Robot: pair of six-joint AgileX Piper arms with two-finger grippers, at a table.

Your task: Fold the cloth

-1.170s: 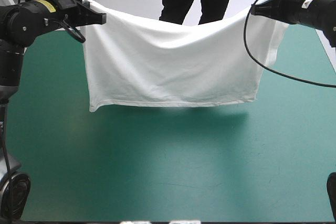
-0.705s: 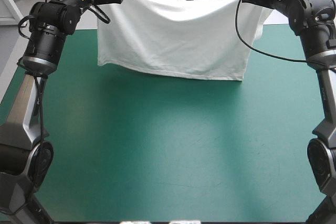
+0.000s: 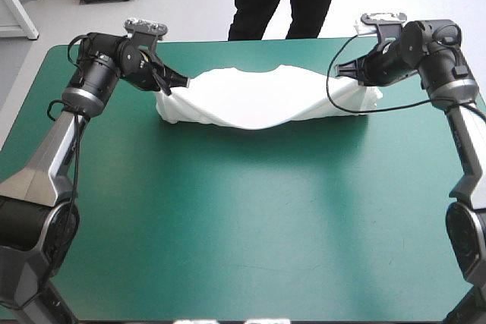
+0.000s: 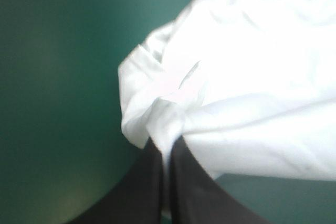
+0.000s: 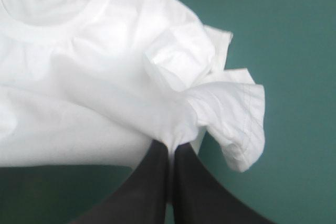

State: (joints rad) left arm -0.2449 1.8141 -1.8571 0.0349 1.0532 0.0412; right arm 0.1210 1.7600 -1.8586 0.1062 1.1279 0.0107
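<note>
While your left gripper (image 3: 168,89) is pinching one end of the T-shirt (image 3: 258,100) in the upper left of the high view, your right gripper (image 3: 353,73) has the other end in the upper right. Both are squeezed together with just a fold of white fabric between them. The T-shirt hangs spread between the grippers across the upper middle of that frame, its held edge raised above the teal-green table (image 3: 243,218) near its far edge, and the right wrist view shows the collar (image 5: 50,11) ahead of the gripper and a sleeve (image 5: 236,119) flopped just beside it.
</note>
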